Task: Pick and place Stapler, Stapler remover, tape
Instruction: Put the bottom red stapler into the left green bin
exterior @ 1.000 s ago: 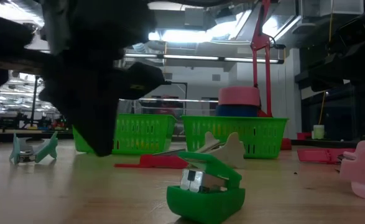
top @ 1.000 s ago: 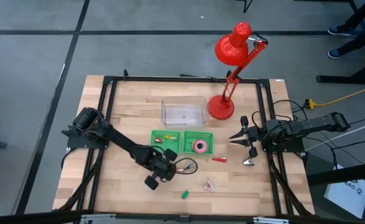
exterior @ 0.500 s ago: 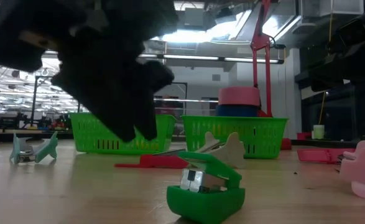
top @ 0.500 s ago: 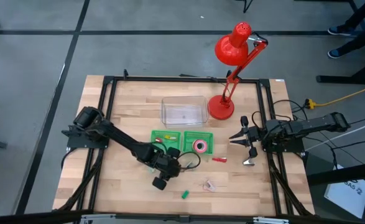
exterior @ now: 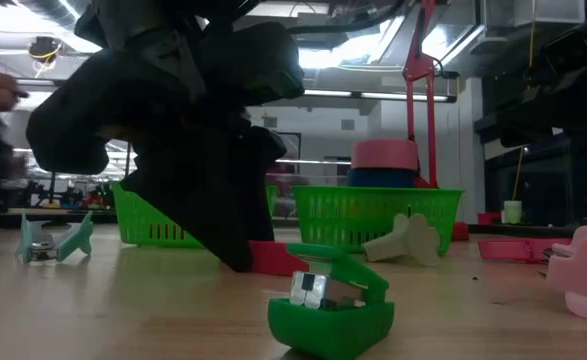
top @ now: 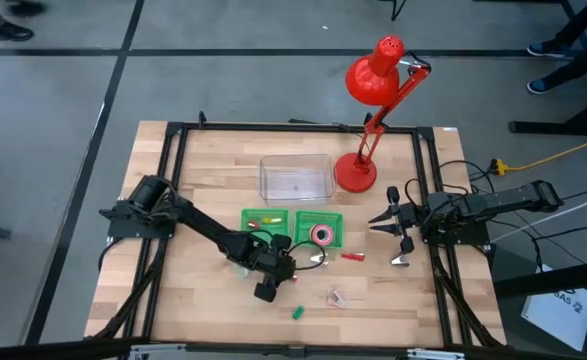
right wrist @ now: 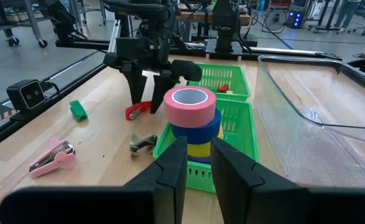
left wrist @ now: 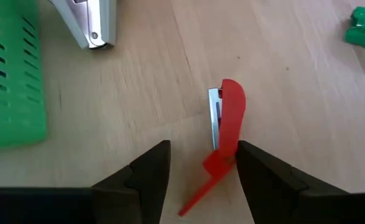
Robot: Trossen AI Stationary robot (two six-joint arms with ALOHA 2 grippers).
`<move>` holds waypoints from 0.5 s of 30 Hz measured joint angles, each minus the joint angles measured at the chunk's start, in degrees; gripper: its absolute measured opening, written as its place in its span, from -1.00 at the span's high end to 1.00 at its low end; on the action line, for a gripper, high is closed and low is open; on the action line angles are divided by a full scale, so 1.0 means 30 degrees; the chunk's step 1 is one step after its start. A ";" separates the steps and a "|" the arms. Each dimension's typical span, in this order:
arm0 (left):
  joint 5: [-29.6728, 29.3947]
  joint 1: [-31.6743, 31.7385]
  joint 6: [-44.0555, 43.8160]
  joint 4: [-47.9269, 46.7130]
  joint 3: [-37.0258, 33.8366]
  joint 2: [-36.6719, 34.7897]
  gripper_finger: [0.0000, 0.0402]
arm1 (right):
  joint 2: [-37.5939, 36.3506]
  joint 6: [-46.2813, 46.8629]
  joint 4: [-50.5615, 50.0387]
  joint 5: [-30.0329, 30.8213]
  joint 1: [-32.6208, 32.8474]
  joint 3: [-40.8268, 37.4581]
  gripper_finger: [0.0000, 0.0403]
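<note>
1. What worried me most: the slim red staple remover with a metal strip along it (left wrist: pixel 230 118) did not sit centred in my left fingers (left wrist: pixel 202 149). It lay flat and slightly askew. If I closed from that position, I judged the nearer finger would reach it first and spin or shove it across the tabletop (left wrist: pixel 294 112) instead of trapping it.
2. A second risk: the tool was thin and low. Fingertips not close enough to the wood could have closed over the top of it and come away with nothing.
3. A third: the green slotted plastic basket holding the tape (top: pixel 303 240) stood near. A careless swing might have clipped its wall and tipped the stacked rolls, with the pink ring of tape (right wrist: pixel 191 102) on top.
4. My left fingers stood well apart, gripping nothing. The red tool's tail end lay between them, right against one finger, while its metal-edged end pointed away from my wrist.
5. The tool rested on the tabletop just outside the tape basket, off the corner nearest my left arm.
6. My right fingers (right wrist: pixel 199 146) waited well apart from that basket on its far side, a narrow gap between them, holding nothing.
</note>
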 joint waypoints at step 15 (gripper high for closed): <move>0.1413 -0.0182 0.1231 0.0284 0.0051 0.0328 0.75 | -0.0002 0.0001 0.0005 0.0000 0.0000 0.0000 0.64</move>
